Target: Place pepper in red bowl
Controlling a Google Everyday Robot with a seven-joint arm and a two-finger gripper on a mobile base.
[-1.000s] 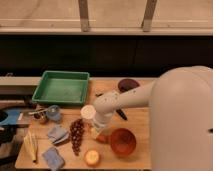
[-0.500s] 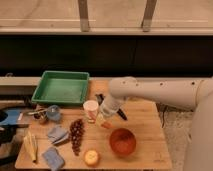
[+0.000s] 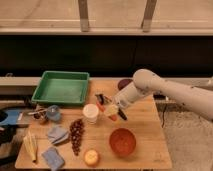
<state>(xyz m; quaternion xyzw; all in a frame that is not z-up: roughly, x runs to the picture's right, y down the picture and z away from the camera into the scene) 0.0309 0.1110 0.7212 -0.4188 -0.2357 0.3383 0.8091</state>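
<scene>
My gripper (image 3: 110, 108) hangs at the end of the arm that reaches in from the right, just right of a white cup (image 3: 90, 113). It is shut on the pepper (image 3: 114, 117), a slim orange-red piece that shows on both sides of the pale yellow fingers and is held well above the wooden table (image 3: 145, 120). The red bowl (image 3: 122, 141) stands on the table below and slightly right of the gripper, apart from it, with nothing visible inside.
A green tray (image 3: 61, 87) sits at the back left. A dark maroon bowl (image 3: 123, 83) is partly hidden behind the arm. A grape bunch (image 3: 76, 135), a round yellow-orange fruit (image 3: 91, 157) and blue cloths (image 3: 57, 134) lie at the front left.
The arm has swung back to the right and fills less of the view. The gripper has risen but is still just right of the cup, not yet above the red bowl.
</scene>
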